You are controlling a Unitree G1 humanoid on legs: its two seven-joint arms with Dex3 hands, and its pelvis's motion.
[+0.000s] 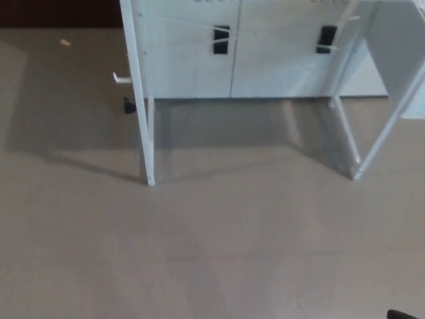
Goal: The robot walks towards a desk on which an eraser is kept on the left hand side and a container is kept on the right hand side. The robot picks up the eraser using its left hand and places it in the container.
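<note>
Neither the eraser nor the container shows in the head view; the desk's top is out of frame. Only the white desk frame is visible: its left leg (143,119) stands on the beige floor at upper left, and its right legs (346,136) at upper right. My left hand is not in view. A thin black sliver (405,314) at the bottom right corner looks like part of my right hand, too little to judge its state.
A white cabinet (232,66) with two black handles (221,38) stands behind the desk legs. A small black object (129,106) and a white bracket (121,78) sit beside the left leg. Beige floor (212,246) fills the foreground.
</note>
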